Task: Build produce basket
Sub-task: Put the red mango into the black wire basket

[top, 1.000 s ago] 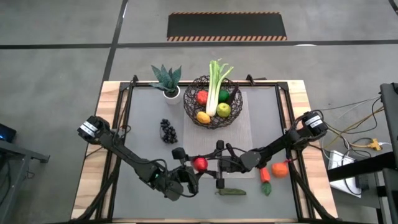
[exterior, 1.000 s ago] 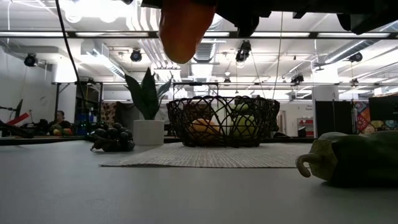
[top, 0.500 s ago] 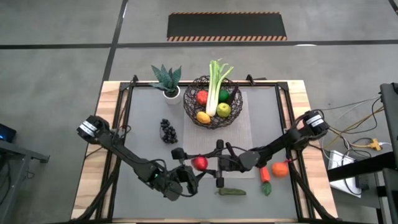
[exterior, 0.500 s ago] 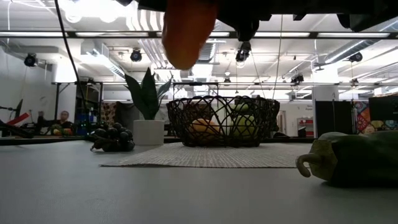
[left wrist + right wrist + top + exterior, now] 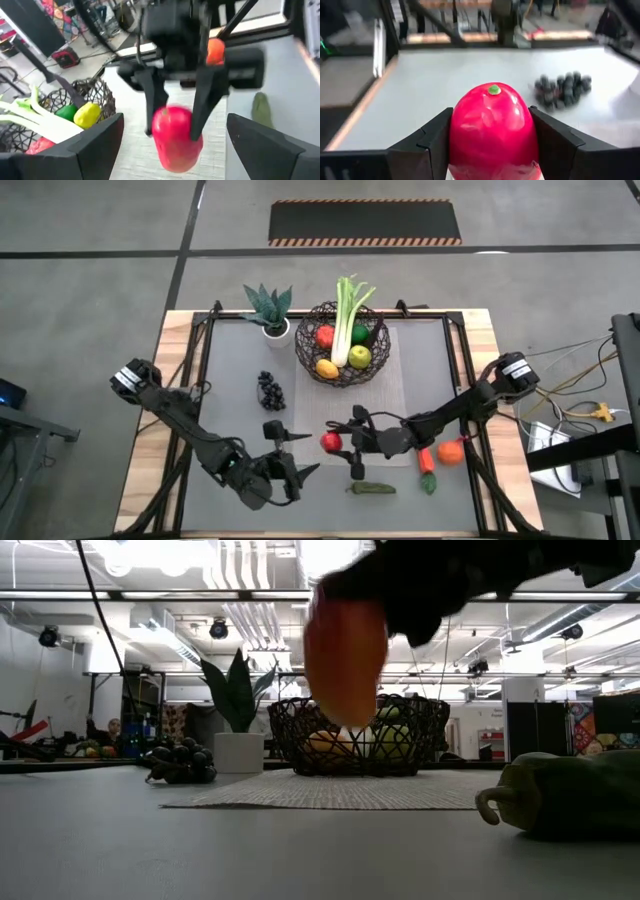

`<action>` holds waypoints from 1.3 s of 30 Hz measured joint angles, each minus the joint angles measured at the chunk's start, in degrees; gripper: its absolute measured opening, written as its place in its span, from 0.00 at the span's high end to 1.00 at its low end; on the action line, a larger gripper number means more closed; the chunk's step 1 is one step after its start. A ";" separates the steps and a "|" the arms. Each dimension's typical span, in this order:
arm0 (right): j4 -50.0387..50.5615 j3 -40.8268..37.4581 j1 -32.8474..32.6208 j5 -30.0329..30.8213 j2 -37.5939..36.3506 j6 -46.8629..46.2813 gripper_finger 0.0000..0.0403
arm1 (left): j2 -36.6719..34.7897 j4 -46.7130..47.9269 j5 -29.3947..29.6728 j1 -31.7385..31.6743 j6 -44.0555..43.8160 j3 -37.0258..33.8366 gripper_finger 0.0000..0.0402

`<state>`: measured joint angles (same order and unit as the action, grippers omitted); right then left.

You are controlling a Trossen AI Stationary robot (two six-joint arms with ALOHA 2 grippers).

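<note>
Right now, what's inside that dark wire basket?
The basket holds a long leek, a red fruit, a green one, a yellow one and something darker green. Anything beneath these is hidden.

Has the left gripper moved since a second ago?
Yes. In the high view the left gripper has backed off the red fruit, toward the table's near-left side, farther from the basket. The right gripper holds the fruit.

Both arms bear white labels with dark lettering, but no text can be read surely in any view, whether on the desk, on the arms or in the room beyond.
</note>
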<state>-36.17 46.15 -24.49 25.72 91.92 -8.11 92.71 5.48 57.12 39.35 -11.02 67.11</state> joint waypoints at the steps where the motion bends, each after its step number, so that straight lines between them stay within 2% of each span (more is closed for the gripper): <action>1: 1.46 -0.02 0.00 -0.02 0.02 -0.65 0.48 | -0.46 -0.03 0.03 0.31 0.49 0.00 0.16; 18: 26.25 6.43 0.02 0.00 -6.62 -4.82 0.48 | -6.68 -0.52 0.18 2.30 10.93 -2.51 0.16; 24: 26.58 9.96 0.36 1.17 -6.60 -2.12 0.48 | -8.58 -2.62 0.37 2.32 16.00 -6.11 0.16; 31: 26.02 13.03 2.89 3.47 -6.58 -0.22 0.48 | -11.72 -12.26 0.40 2.32 23.81 -11.67 0.16; 39: 14.95 11.76 6.44 4.39 -5.71 2.91 0.48 | -15.19 -18.53 0.50 2.32 26.70 -18.45 0.16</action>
<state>-21.22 57.91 -18.05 30.10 86.21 -5.20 77.52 -13.06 57.63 41.67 15.68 48.67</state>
